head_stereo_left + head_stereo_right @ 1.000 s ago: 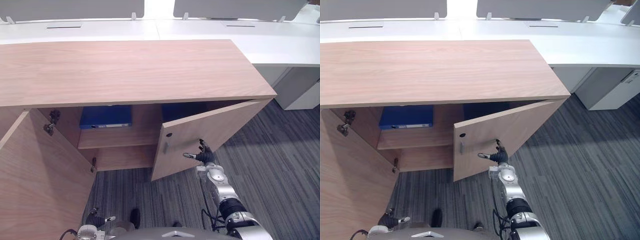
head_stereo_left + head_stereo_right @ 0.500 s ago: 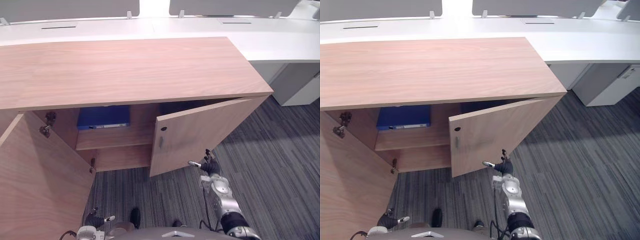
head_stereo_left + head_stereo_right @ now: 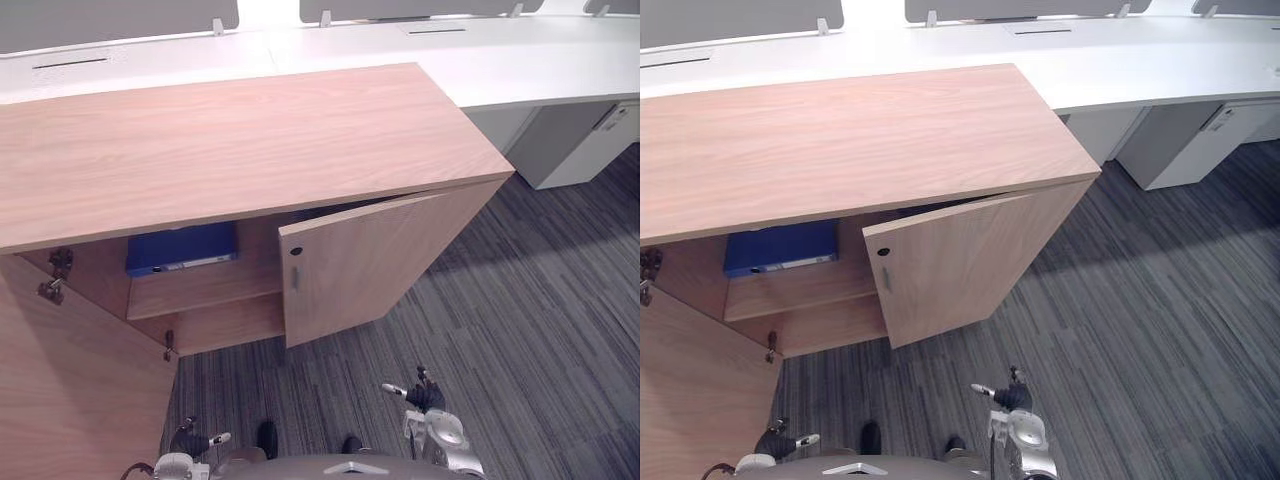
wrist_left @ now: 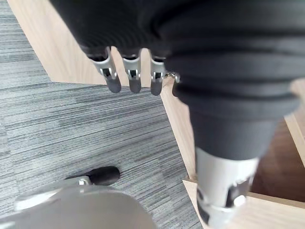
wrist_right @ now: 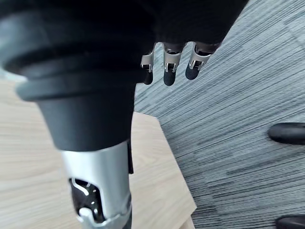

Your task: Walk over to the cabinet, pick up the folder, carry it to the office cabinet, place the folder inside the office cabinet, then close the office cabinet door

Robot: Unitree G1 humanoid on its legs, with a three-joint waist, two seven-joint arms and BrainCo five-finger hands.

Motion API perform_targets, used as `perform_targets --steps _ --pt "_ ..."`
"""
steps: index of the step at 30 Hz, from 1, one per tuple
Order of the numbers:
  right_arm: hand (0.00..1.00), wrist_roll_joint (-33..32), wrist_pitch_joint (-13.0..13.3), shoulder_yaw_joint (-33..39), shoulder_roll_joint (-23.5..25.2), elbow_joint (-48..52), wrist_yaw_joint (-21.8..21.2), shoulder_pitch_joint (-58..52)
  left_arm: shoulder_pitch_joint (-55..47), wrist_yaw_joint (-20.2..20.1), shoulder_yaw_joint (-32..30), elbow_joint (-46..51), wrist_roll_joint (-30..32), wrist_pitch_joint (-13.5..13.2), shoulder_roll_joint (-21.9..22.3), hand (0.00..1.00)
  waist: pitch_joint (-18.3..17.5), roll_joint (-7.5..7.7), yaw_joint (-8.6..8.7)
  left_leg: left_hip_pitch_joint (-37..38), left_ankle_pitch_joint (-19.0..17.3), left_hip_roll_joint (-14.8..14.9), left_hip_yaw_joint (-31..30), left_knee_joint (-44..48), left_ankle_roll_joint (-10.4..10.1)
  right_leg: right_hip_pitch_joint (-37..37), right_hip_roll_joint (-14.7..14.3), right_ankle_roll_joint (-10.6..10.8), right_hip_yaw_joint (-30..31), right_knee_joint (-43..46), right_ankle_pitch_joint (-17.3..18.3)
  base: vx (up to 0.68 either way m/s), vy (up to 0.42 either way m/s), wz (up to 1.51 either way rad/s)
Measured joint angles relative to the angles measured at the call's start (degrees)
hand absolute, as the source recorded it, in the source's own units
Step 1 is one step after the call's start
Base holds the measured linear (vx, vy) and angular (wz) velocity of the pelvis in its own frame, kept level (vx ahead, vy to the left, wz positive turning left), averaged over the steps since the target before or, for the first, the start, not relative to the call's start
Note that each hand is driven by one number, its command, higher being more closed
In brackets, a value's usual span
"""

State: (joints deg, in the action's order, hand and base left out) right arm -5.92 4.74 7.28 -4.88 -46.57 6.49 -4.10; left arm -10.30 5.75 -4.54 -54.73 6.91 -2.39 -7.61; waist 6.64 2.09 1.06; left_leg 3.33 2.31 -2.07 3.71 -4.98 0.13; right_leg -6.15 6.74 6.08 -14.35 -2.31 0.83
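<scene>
Near the bottom edge of the left eye view, a little right of the middle, the right robot hand (image 3: 423, 397) hangs low above the grey carpet floor (image 3: 520, 330), well apart from the cabinet. In the right wrist view its fingers (image 5: 167, 67) are relaxed and nearly straight, and it holds nothing. In the lower left corner the left robot hand (image 3: 190, 440) shows beside the wide open left door (image 3: 70, 390). In the left wrist view its fingers (image 4: 129, 78) hang loose in a row, released, with nothing between them, and a wooden panel of the cabinet shows past them.

Further back, in the middle of the frame, stands the office cabinet (image 3: 240, 140) of light brown wood. Its right door (image 3: 370, 260) is partly open and stands at an angle to the front. It has a small slim handle (image 3: 295, 278) near the free edge and a dark round spot just above the handle. Between the two doors the inside is visible, with a wooden shelf (image 3: 200, 290). The folder (image 3: 182, 248) lies flat on this shelf, in the left part of the cabinet, under the wooden top. It is blue, with a pale strip along the side that faces outward. Both robot hands are well apart from it.

At the top of the frame, behind the cabinet, a long white tabletop (image 3: 500, 60) runs across, with grey screens (image 3: 120, 15) at its far edge.
</scene>
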Motion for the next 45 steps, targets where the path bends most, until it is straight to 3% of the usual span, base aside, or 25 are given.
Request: perform_targets --steps 11,19,23,27,30,31,32,33,34,36,37,40,45 --pt "0.0 1.8 -1.3 0.1 -0.1 -5.7 0.0 0.4 0.1 0.0 0.1 -0.6 -0.5 0.0 0.1 0.0 0.1 -0.34 0.57 0.7 -1.0 0.4 3.9 0.0 0.2 1.6 -0.2 -0.1 4.2 0.3 -0.4 -0.03 -0.008 -0.2" --pt "0.0 1.9 -2.5 0.0 -0.1 -6.3 -0.1 0.2 4.5 0.1 0.9 -0.8 -4.5 0.2 0.1 0.0 0.4 -0.61 1.21 -0.8 -0.6 -0.5 1.9 0.4 0.8 7.5 1.2 -0.1 5.8 12.3 5.2 0.0 -0.002 0.08" --pt "0.0 1.9 -2.5 -0.3 0.2 -6.3 -0.2 0.4 5.7 0.2 0.1 -0.5 -6.9 0.0 0.2 0.0 0.1 0.11 0.44 -3.6 1.6 -0.9 -4.1 0.4 0.3 8.1 1.3 -0.5 7.4 12.7 6.6 0.0 -0.025 0.86" --pt "0.0 1.9 -2.4 -0.2 0.0 -6.3 -0.1 3.2 5.9 0.6 -0.8 -0.5 -8.4 0.0 1.0 0.0 1.3 -0.89 -0.47 -7.7 4.8 -0.4 -10.2 0.4 -1.1 7.8 0.2 -0.8 2.2 10.2 5.8 -0.08 -0.067 0.83" --pt "0.0 1.9 -2.4 0.2 -0.1 -6.3 0.1 4.6 5.9 1.5 -1.6 -0.2 -9.1 0.0 2.2 0.0 2.1 -1.54 -0.44 -10.9 10.4 -0.8 -10.8 0.3 -3.9 8.3 -0.2 -2.9 -1.4 11.9 7.0 -0.17 -0.05 1.14" --pt "0.0 1.9 -2.3 0.8 0.2 -6.1 0.2 4.7 5.9 1.5 -2.9 0.4 -9.7 -0.1 3.2 0.0 2.5 -1.46 -0.89 -11.5 5.5 0.2 -3.5 3.7 -2.5 8.5 0.8 -3.3 -4.3 11.7 6.5 -0.18 0.023 0.83" --pt "0.0 1.8 -2.1 1.4 0.4 -6.0 0.2 4.6 6.3 1.5 -3.9 0.0 -9.9 0.1 3.4 0.0 2.6 -1.03 -0.61 -12.5 1.6 0.5 0.4 9.1 0.5 8.4 1.6 -3.2 -5.4 12.1 6.5 -0.15 0.028 0.71" --pt "0.0 1.8 -2.1 2.3 0.5 -5.9 0.3 4.4 6.2 1.5 -4.1 0.1 -10.1 0.0 3.2 0.0 2.8 -0.3 -0.17 -12.7 -3.3 0.4 5.3 17.2 1.2 8.2 3.4 -3.1 -6.5 12.8 6.5 -0.03 -0.004 0.59" --pt "0.0 1.8 -2.1 2.6 0.5 -5.9 0.3 3.9 5.8 1.5 -4.2 0.0 -10.1 0.0 3.2 0.0 2.7 0.53 0.19 -11.7 -6.6 0.9 8.0 22.1 0.6 8.0 4.3 -2.7 -6.8 12.9 6.5 -0.04 0.014 0.49" --pt "0.0 1.8 -2.1 2.7 -0.5 -5.9 0.3 2.6 5.4 1.5 -4.3 -0.2 -10.1 0.0 4.2 0.0 1.7 -2.31 0.66 -6.9 -11.8 3.4 9.4 18.2 -1.4 8.5 3.1 -2.2 -7.2 12.8 6.5 -0.06 0.104 0.34" --pt "0.0 1.8 -2.4 3.9 0.0 -6.4 0.3 2.5 5.7 1.5 -4.2 -0.7 -10.1 0.0 4.2 0.0 2.0 -2.76 0.67 -5.1 -10.6 2.7 8.9 13.8 0.3 8.3 2.7 -1.5 -6.8 13.0 6.4 -0.06 0.114 0.37" --pt "0.0 1.5 -2.5 5.8 2.5 -6.5 0.3 0.3 4.9 1.6 -3.9 -1.1 -10.0 0.1 3.8 0.0 1.0 -1.4 0.99 -1.5 -5.4 0.3 6.2 5.4 1.2 6.1 2.1 -1.1 -5.9 8.3 3.9 0.0 0.051 0.44" --pt "0.0 1.6 -2.4 5.9 2.3 -7.8 0.3 1.3 3.7 2.8 -4.3 -1.1 -10.0 0.1 3.9 0.0 0.6 -1.62 0.61 1.3 -3.9 -0.3 4.2 3.2 0.6 1.9 1.7 -0.8 -6.8 5.5 2.2 -0.01 0.016 0.19"
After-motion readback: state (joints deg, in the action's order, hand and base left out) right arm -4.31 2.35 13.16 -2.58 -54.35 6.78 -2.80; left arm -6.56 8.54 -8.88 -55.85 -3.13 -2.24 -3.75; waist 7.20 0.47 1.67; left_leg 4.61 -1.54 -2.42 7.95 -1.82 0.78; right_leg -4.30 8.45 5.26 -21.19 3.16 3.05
